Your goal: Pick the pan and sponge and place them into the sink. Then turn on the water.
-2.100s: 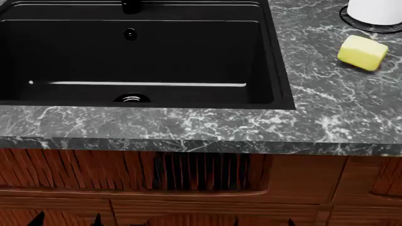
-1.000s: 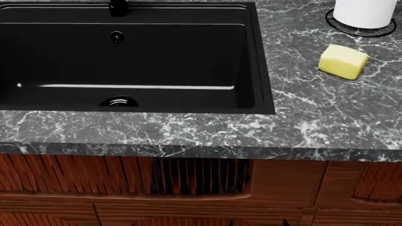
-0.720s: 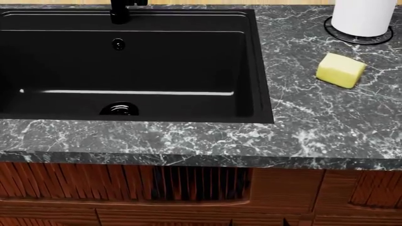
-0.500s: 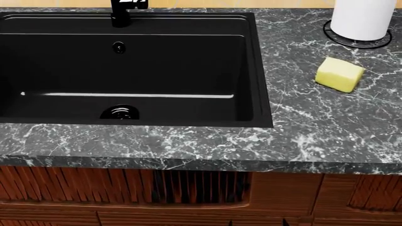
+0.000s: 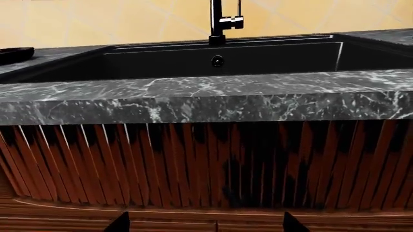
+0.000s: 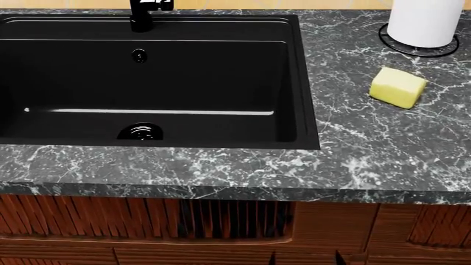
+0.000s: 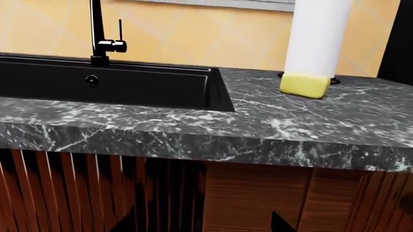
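The black sink (image 6: pixel 309 83) is set into the marble counter, with its black drain (image 6: pixel 140 131) and faucet base (image 6: pixel 141 16). The pale yellow sponge (image 6: pixel 397 87) lies on the counter right of the sink; it also shows as the sponge (image 7: pixel 304 84) in the right wrist view. The pan (image 5: pixel 14 54) is only a dark flat shape at the counter's far left in the left wrist view. No water is in view; the spout is cut off. My left gripper (image 5: pixel 205 224) and right gripper (image 7: pixel 206 223) hang open and empty below the counter edge, facing the cabinet front.
A white paper towel roll (image 6: pixel 427 19) stands on a wire base just behind the sponge. The slatted wooden cabinet front (image 6: pixel 220 221) runs under the counter's overhanging edge (image 6: pixel 220 190). A yellow tiled wall (image 7: pixel 193 38) rises behind the faucet (image 7: pixel 96 34).
Over two seconds the head view shifted, so sink and sponge slid left and lower in the picture. In the last half second nothing moved except the right fingertips edging up at the bottom.
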